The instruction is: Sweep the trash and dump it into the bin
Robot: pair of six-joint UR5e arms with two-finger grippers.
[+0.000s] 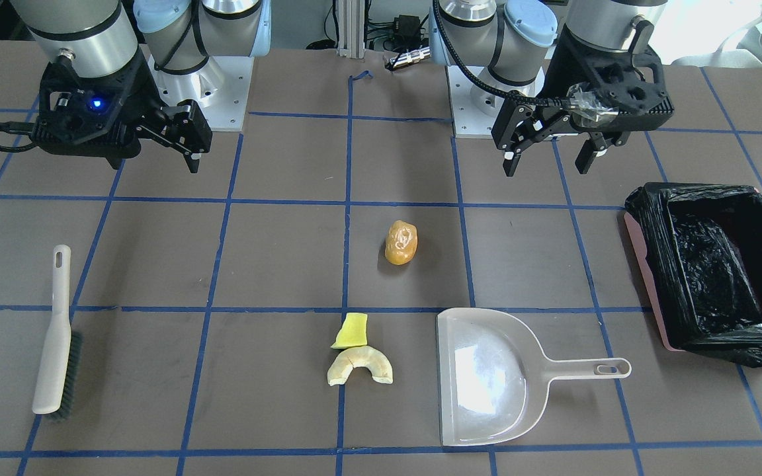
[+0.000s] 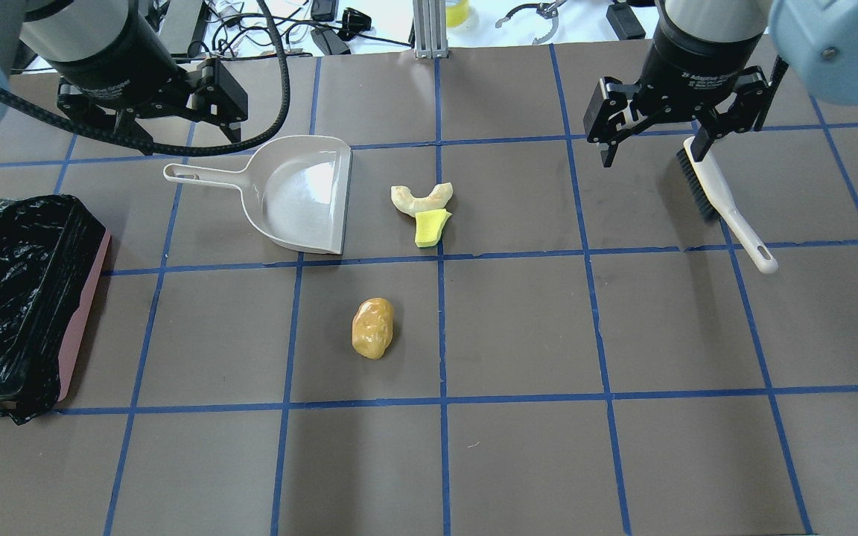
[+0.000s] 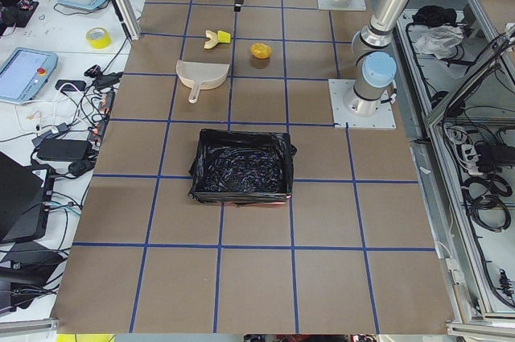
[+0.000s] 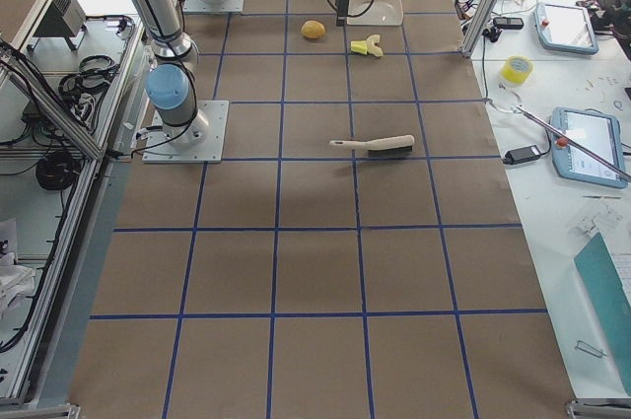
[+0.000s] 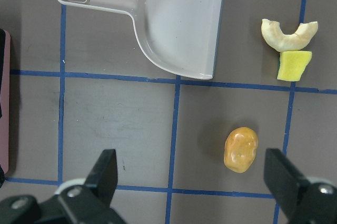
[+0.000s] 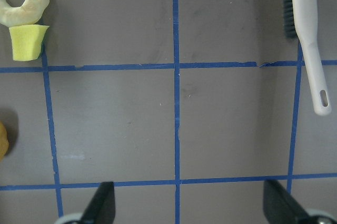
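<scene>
The trash lies mid-table: a glossy orange-brown lump, and a yellow-green wedge touching a pale cream crescent. The left wrist view shows the lump, wedge and crescent. The bin, pinkish with a black bag, stands at the table's end on my left side. My left gripper is open and empty, high above the table near my base. My right gripper is open and empty, also raised.
A translucent grey-white dustpan lies between the trash and the bin, its mouth toward the wedge and crescent. A pale hand brush with dark bristles lies on my right side; it also shows in the right wrist view. Blue tape lines grid the table.
</scene>
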